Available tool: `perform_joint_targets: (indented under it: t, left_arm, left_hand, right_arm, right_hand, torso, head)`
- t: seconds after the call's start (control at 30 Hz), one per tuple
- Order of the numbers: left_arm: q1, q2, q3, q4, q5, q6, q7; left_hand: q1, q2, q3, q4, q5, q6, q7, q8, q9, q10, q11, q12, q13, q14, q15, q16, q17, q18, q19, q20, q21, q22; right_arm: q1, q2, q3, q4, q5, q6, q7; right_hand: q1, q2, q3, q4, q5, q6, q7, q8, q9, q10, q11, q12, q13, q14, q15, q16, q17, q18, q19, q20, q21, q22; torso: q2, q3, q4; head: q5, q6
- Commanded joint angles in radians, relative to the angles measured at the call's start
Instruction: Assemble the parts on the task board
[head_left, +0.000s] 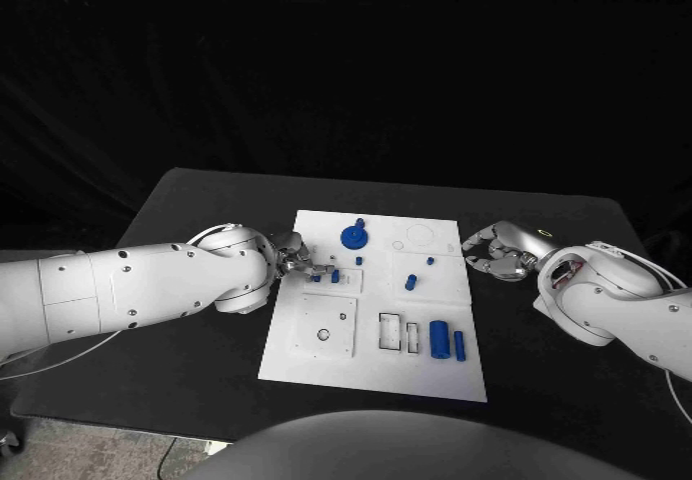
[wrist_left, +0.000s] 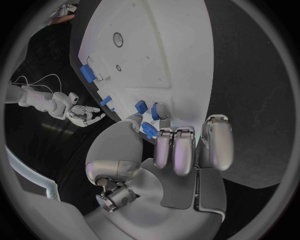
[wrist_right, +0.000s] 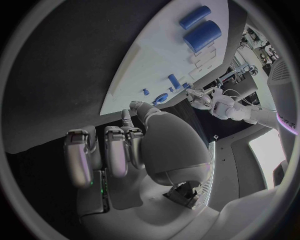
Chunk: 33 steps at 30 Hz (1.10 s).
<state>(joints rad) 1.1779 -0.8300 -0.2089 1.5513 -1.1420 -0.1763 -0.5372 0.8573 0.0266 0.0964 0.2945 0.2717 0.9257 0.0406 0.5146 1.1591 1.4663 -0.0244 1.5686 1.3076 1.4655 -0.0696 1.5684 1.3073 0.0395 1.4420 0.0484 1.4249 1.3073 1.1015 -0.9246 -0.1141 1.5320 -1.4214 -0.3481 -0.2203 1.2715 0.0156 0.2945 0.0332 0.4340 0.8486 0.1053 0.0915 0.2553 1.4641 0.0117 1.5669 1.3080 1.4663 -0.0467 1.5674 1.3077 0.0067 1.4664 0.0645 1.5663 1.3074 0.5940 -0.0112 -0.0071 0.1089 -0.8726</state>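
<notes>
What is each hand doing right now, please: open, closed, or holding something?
Left hand: closed, holding nothing, at the task board's edge.
Right hand: fingers curled in, holding nothing, beside the board.

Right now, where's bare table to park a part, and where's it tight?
Free: the black table behind the task board, and the near strip between the board and the table's front edge. Crowded: the board's left edge, where the left hand sits among small blue parts, and its right edge by the right hand.
</notes>
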Motion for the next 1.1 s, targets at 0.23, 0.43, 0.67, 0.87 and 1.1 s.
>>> perform_joint_targets:
  t: [0.23, 0.43, 0.67, 0.87, 1.1]
  left_arm:
    - [-0.009, 0.001, -0.007, -0.012, 0.016, 0.032, 0.011]
    - [-0.009, 0.004, -0.007, -0.019, 0.027, 0.025, 0.030]
    - [-0.009, 0.007, -0.007, -0.019, 0.032, 0.003, 0.052]
    - [-0.009, 0.009, -0.007, -0.020, 0.032, 0.005, 0.064]
    - [-0.008, 0.007, -0.006, -0.020, 0.022, 0.019, 0.063]
  left_hand:
    - [-0.017, 0.062, -0.018, 0.000, 0.141, 0.001, -0.006, 0.017, 0.016, 0.105, 0.000, 0.002, 0.263, 0.105, 0.005, 0.002, 0.264, 0.006, -0.001, 0.002, -0.008, 0.193]
    - [-0.027, 0.087, -0.021, 0.000, 0.162, 0.008, -0.009, 0.036, 0.030, 0.105, -0.002, 0.002, 0.263, 0.105, 0.004, 0.002, 0.264, 0.005, 0.000, 0.000, -0.007, 0.195]
    - [-0.028, 0.093, -0.022, 0.000, 0.166, 0.010, -0.011, 0.045, 0.038, 0.105, -0.003, 0.002, 0.263, 0.105, 0.003, 0.002, 0.264, 0.005, 0.001, 0.000, -0.007, 0.196]
    - [-0.028, 0.095, -0.022, 0.000, 0.166, 0.010, -0.011, 0.047, 0.040, 0.105, -0.004, 0.002, 0.263, 0.105, 0.003, 0.002, 0.264, 0.005, 0.001, -0.001, -0.007, 0.196]
    - [-0.027, 0.099, -0.022, 0.000, 0.164, 0.011, -0.012, 0.051, 0.044, 0.105, -0.005, 0.002, 0.263, 0.105, 0.002, 0.002, 0.264, 0.005, 0.002, -0.001, -0.006, 0.197]
  right_arm:
    - [-0.002, 0.000, 0.000, -0.002, -0.002, 0.013, 0.002]
    - [-0.002, 0.001, 0.000, -0.002, -0.002, 0.014, 0.003]
    - [-0.002, 0.000, 0.000, -0.002, -0.002, 0.014, 0.003]
    - [-0.002, 0.001, 0.000, -0.003, -0.002, 0.014, 0.004]
    - [-0.003, 0.001, 0.000, -0.004, -0.001, 0.013, 0.004]
  right_hand:
    - [0.006, 0.001, 0.005, 0.001, 0.004, 0.008, 0.003, -0.003, -0.002, 0.107, 0.006, 0.004, 0.263, 0.104, 0.006, 0.003, 0.263, -0.007, 0.104, 0.006, 0.004, 0.263]
    - [0.006, 0.001, 0.006, 0.001, 0.004, 0.008, 0.003, -0.003, -0.002, 0.107, 0.006, 0.004, 0.263, 0.104, 0.006, 0.003, 0.263, -0.007, 0.104, 0.006, 0.004, 0.263]
    - [0.006, 0.001, 0.006, 0.000, 0.005, 0.008, 0.003, -0.003, -0.002, 0.107, 0.006, 0.004, 0.263, 0.104, 0.006, 0.003, 0.263, -0.007, 0.104, 0.006, 0.004, 0.263]
    - [0.006, 0.001, 0.006, 0.000, 0.005, 0.008, 0.003, -0.003, -0.002, 0.107, 0.006, 0.004, 0.263, 0.104, 0.006, 0.003, 0.263, -0.007, 0.104, 0.006, 0.004, 0.263]
    - [0.006, 0.001, 0.006, 0.000, 0.005, 0.008, 0.003, -0.003, -0.002, 0.107, 0.006, 0.004, 0.263, 0.104, 0.006, 0.003, 0.263, -0.007, 0.104, 0.006, 0.004, 0.263]
  torso:
    - [0.002, -0.0001, 0.0005]
    - [0.002, -0.0003, 0.0005]
    - [0.002, -0.0003, 0.0005]
    - [0.001, -0.0003, 0.0005]
    - [0.001, 0.0002, 0.0004]
  head:
    - [-0.001, 0.000]
    - [0.001, 0.000]
    - [0.002, 0.000]
    - [0.001, 0.000]
    - [0.000, 0.000]
